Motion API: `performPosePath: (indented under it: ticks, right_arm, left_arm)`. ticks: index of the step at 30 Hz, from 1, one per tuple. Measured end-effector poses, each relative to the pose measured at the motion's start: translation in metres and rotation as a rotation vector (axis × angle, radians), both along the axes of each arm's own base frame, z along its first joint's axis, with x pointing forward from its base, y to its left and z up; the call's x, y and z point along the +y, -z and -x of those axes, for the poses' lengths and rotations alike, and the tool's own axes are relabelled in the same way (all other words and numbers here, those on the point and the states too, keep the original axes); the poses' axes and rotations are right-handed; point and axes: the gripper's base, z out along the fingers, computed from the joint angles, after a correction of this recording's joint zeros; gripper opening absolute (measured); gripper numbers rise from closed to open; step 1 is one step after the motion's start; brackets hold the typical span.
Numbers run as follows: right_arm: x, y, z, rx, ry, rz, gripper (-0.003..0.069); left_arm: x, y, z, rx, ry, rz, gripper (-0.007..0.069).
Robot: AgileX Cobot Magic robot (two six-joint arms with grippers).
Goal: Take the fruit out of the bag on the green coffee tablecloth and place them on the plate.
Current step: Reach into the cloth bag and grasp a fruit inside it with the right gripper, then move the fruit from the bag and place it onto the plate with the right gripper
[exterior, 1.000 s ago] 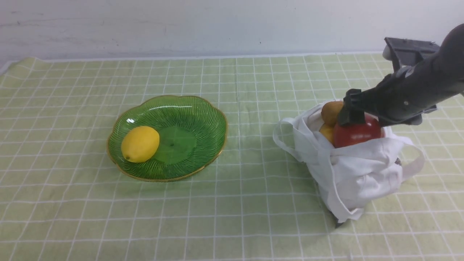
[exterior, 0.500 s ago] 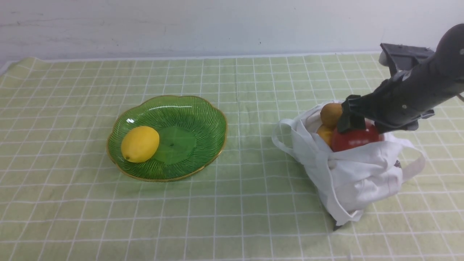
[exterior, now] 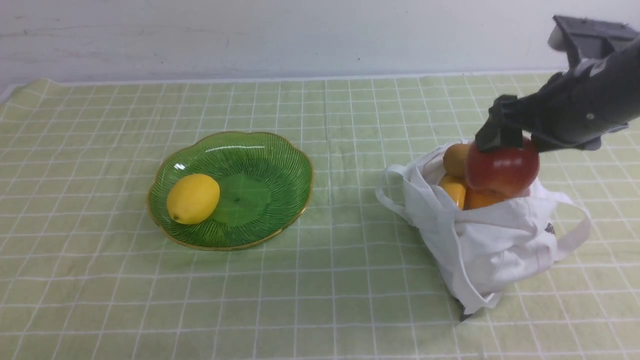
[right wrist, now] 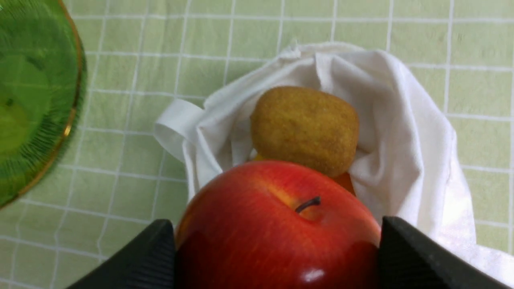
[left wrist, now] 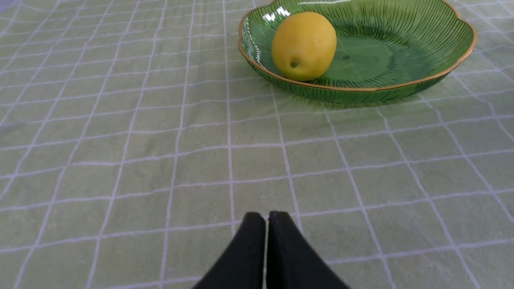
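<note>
My right gripper [exterior: 505, 145] is shut on the red apple [exterior: 502, 167] and holds it just above the mouth of the white bag [exterior: 492, 240] at the right of the green tablecloth [exterior: 320, 280]. In the right wrist view the apple [right wrist: 277, 224] sits between both fingers [right wrist: 405, 257], above the brown kiwi [right wrist: 305, 128] in the bag [right wrist: 401, 120]. The kiwi [exterior: 455, 157] and orange fruit [exterior: 452, 190] show in the bag's mouth. A yellow fruit [exterior: 193, 198] lies in the green plate [exterior: 260, 150]. My left gripper [left wrist: 267, 218] is shut and empty, low over the cloth near the plate [left wrist: 361, 90].
The bag's loop handles stick out at its left [exterior: 387, 192] and right [exterior: 575, 235]. A pale wall [exterior: 300, 35] runs behind the table's far edge. The plate's rim [right wrist: 72, 120] shows at the edge of the right wrist view.
My right gripper has risen with the red apple, lifting it from inside the bag's mouth to just above it. The bag has settled slightly. The left arm has not moved.
</note>
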Motion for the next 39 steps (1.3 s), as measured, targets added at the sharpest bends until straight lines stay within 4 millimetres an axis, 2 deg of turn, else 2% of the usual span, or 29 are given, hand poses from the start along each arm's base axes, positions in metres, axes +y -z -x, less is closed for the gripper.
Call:
performPosePath:
  ticks: [6, 8, 11, 15, 18, 19, 20, 22, 26, 27, 29, 31, 34, 35, 37, 39]
  right_arm:
    - [0.01, -0.035, 0.005, -0.072, -0.04, -0.089, 0.0586]
    - [0.017, -0.039, 0.006, -0.089, -0.07, -0.107, 0.0586]
    - [0.049, -0.048, 0.008, -0.146, -0.174, -0.19, 0.0586]
    - [0.08, -0.042, 0.004, -0.182, -0.25, -0.238, 0.0586]
    - [0.111, -0.024, -0.001, -0.177, -0.312, -0.258, 0.0586]
    - [0.113, -0.022, -0.002, -0.178, -0.317, -0.262, 0.0586]
    - [0.132, -0.009, -0.005, -0.177, -0.347, -0.27, 0.0586]
    - [0.142, -0.002, -0.007, -0.18, -0.364, -0.273, 0.0586]
    - [0.189, 0.025, -0.018, -0.223, -0.442, -0.269, 0.0586]
    - [0.191, 0.025, -0.018, -0.224, -0.441, -0.271, 0.0586]
    - [0.211, 0.036, -0.024, -0.276, -0.491, -0.237, 0.0586]
    - [0.222, 0.042, -0.027, -0.324, -0.516, -0.203, 0.0586]
    - [0.238, 0.065, -0.034, -0.384, -0.515, -0.144, 0.0586]
    - [0.239, 0.067, -0.035, -0.386, -0.513, -0.14, 0.0586]
    - [0.245, 0.086, -0.042, -0.415, -0.471, -0.108, 0.0586]
    - [0.247, 0.094, -0.044, -0.424, -0.454, -0.095, 0.0586]
  left_arm:
    - [0.0, 0.0, 0.0, 0.0, 0.0, 0.0, -0.0008]
    - [0.0, 0.0, 0.0, 0.0, 0.0, 0.0, -0.0008]
    - [0.0, 0.0, 0.0, 0.0, 0.0, 0.0, -0.0008]
    - [0.0, 0.0, 0.0, 0.0, 0.0, 0.0, -0.0008]
    - [0.0, 0.0, 0.0, 0.0, 0.0, 0.0, -0.0008]
    - [0.0, 0.0, 0.0, 0.0, 0.0, 0.0, -0.0008]
    - [0.0, 0.0, 0.0, 0.0, 0.0, 0.0, -0.0008]
    - [0.0, 0.0, 0.0, 0.0, 0.0, 0.0, -0.0008]
    - [0.0, 0.0, 0.0, 0.0, 0.0, 0.0, -0.0008]
    - [0.0, 0.0, 0.0, 0.0, 0.0, 0.0, -0.0008]
    - [0.0, 0.0, 0.0, 0.0, 0.0, 0.0, -0.0008]
    - [0.0, 0.0, 0.0, 0.0, 0.0, 0.0, -0.0008]
    - [0.0, 0.0, 0.0, 0.0, 0.0, 0.0, -0.0008]
    - [0.0, 0.0, 0.0, 0.0, 0.0, 0.0, -0.0008]
    - [0.0, 0.0, 0.0, 0.0, 0.0, 0.0, -0.0008]
    - [0.0, 0.0, 0.0, 0.0, 0.0, 0.0, -0.0008]
